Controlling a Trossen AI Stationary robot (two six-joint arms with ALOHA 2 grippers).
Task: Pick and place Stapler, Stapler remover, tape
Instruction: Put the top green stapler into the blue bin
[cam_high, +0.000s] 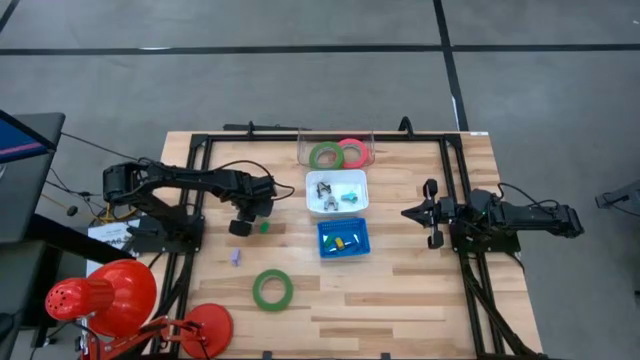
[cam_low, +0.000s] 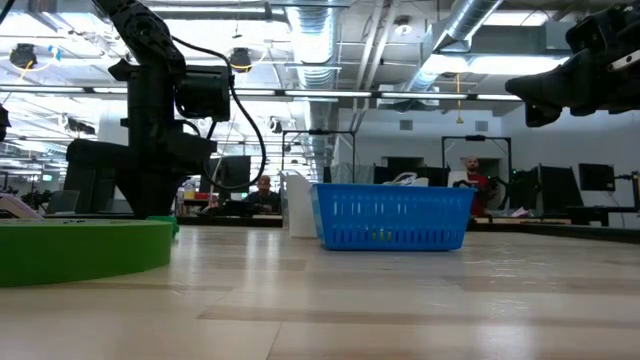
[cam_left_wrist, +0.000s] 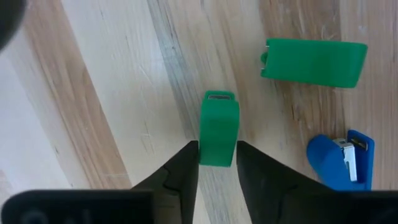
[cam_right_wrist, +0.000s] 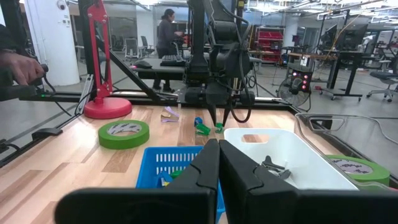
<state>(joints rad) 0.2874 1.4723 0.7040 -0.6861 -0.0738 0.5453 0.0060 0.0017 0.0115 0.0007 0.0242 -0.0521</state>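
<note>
My left gripper points down at the table's left middle and is closing on a small green stapler. A second green stapler and a blue one lie on the wood beside it. One green tape ring lies flat nearer the near edge. Another green ring and a pink-red ring lie in a clear tray at the far edge. Metal staple removers lie in a white bin. My right gripper is shut and hovers right of the bins. My left gripper is about to pinch the small green stapler by its two long sides near one end, between the two fingertips. The fingers come from above, pointing down, and lie along the stapler. The stapler lies level; whether it rests on the wood I cannot tell.
A white bin and a blue basket holding small coloured pieces stand mid-table. A small purple piece lies left of the green ring. A red desk lamp stands at the near left corner. People show in the room beyond.
</note>
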